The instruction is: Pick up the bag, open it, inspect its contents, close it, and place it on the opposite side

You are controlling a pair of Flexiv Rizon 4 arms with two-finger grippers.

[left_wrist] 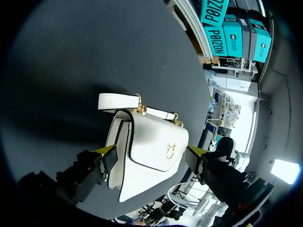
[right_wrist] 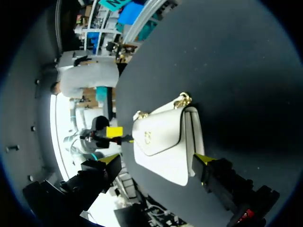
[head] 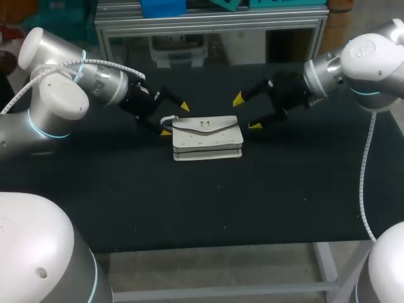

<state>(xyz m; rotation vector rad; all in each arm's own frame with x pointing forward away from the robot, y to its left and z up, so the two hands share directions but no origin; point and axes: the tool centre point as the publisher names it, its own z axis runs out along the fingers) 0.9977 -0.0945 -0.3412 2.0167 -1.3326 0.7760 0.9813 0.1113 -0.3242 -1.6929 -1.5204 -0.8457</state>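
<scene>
**While the bag [head: 208, 137] is lying shut on the table [head: 189, 208], every step is remaining**

At mid-table the white bag is lying flat, with its flap down and its gold clasp [head: 204, 124] facing up. Just beyond its strap end, the left gripper [head: 175, 120] is standing with its fingers spread and gripping nothing. At the other end, the right gripper [head: 246, 112] is standing likewise, spread and empty. By my judgement, lifting, opening, inspecting, closing and transferring are all outstanding.

Overhead and close wrists, common bag [head: 207, 140]
</scene>
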